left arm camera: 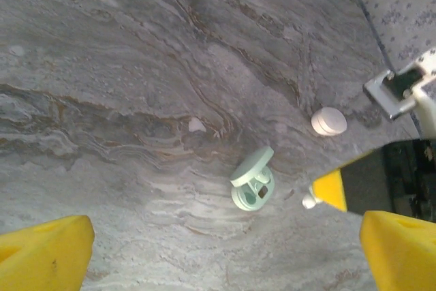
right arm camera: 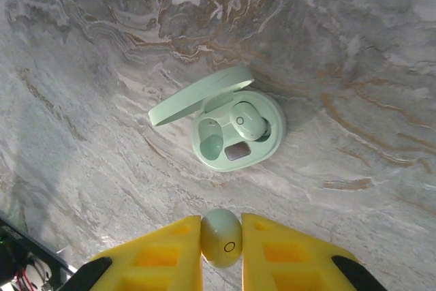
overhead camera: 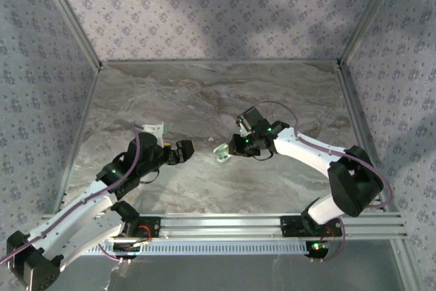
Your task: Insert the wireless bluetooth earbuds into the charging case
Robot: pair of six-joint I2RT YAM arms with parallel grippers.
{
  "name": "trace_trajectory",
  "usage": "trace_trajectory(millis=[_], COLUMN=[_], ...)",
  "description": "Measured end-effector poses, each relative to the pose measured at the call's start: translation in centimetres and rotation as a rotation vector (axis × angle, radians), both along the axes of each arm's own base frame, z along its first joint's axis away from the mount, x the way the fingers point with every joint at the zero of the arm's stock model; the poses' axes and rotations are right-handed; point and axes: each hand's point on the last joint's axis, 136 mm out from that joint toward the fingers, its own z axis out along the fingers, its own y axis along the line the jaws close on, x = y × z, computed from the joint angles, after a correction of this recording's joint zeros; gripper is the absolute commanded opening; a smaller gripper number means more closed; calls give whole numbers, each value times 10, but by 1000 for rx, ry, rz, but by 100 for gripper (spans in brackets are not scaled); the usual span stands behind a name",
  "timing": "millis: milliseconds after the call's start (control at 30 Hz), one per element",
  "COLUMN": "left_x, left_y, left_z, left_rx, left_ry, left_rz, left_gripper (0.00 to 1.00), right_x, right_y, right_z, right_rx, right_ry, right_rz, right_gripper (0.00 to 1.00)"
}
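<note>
The charging case point(right arm camera: 270, 142) lies near the middle of the worktop point(right arm camera: 354, 46), well clear of every edge, its lid point(right arm camera: 197, 97) tipped up and open. One pale green earbud point(right arm camera: 248, 120) sits in a well of the case; the well beside it point(right arm camera: 210, 144) is bare. The right gripper point(right arm camera: 221, 236) hangs just beside the case, its yellow fingers pinching a second earbud point(right arm camera: 221, 242) – this one is not yet in the case. The left gripper point(left arm camera: 221, 257) hovers nearby with its fingers spread wide, holding nothing. A white oval case point(left arm camera: 329, 121) lies closed on the worktop, apart from the green one.
</note>
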Motion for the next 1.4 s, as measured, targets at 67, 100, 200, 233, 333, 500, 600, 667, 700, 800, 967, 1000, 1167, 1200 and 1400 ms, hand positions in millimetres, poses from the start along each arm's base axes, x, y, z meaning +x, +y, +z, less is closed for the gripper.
trace_trajectory(millis=[67, 100, 200, 233, 333, 500, 600, 667, 700, 800, 967, 1000, 1167, 1200, 1400], left_x=[3, 4, 6, 7, 7, 8, 8, 9, 9, 10, 9, 9, 9, 9, 9], left_y=[4, 6, 11, 13, 19, 25, 28, 30, 31, 32, 34, 35, 35, 35, 35], left_z=[-1, -2, -9, -13, -25, -28, -24, -22, -22, -22, -28, -28, -29, -29, -29], left_rx=[2, 3, 6, 8, 21, 16, 6, 1, 1, -1, 5, 5, 2, 2, 2], left_ry=[-4, -4, 0, 9, 30, 34, 21, 15, 14, 15, 25, 26, 29, 29, 29], left_rz=[21, 30, 51, 59, 78, 103, 112, 117, 120, 127, 133, 136, 135, 135, 135], left_gripper=[100, 100, 100, 100, 100, 100, 100, 100, 100, 100, 100, 100, 100, 100, 100], right_x=[0, 0, 3, 3, 5, 10, 14, 16, 17, 18, 16, 15, 13, 13, 16], right_y=[5, 7, 15, 16, 21, 29, 36, 38, 39, 38, 30, 30, 27, 27, 31], right_z=[-2, -3, -5, -6, -10, -16, -17, -17, -16, -17, -21, -21, -25, -26, -28], right_rx=[-21, -31, -55, -67, -101, -170, -203, -223, -230, -265, -330, -338, -376, -377, -392], right_ry=[-4, -6, -17, -18, -22, -36, -50, -59, -65, -74, -82, -84, -89, -89, -97], right_rz=[10, 14, 23, 26, 31, 43, 48, 49, 49, 50, 54, 56, 67, 67, 75], right_gripper=[19, 19, 19, 19, 19, 19, 18, 18, 18, 18, 18, 18, 18, 18, 18])
